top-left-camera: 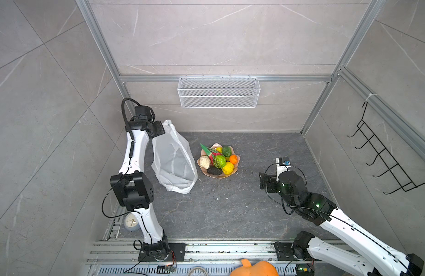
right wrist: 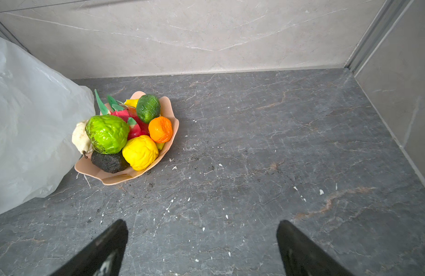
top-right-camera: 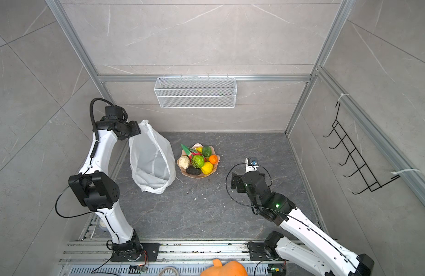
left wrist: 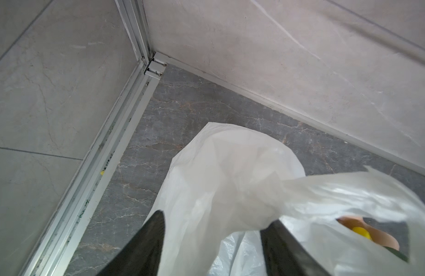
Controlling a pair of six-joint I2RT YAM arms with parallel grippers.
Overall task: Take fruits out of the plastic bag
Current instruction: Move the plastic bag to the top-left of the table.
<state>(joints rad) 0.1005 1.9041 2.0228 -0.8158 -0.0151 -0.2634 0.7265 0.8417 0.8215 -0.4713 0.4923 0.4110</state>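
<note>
Fruits [top-left-camera: 218, 159] in bowl [top-left-camera: 217, 177] beside plastic bag [top-left-camera: 173, 160]

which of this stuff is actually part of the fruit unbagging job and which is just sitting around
Job:
plastic bag
fruits, piled in the peach bowl
left claw, open at the bag's handle
right claw, open, holding nothing

Lying about:
wire basket on the back wall
black hook rack
orange pumpkin
small white clock
</note>
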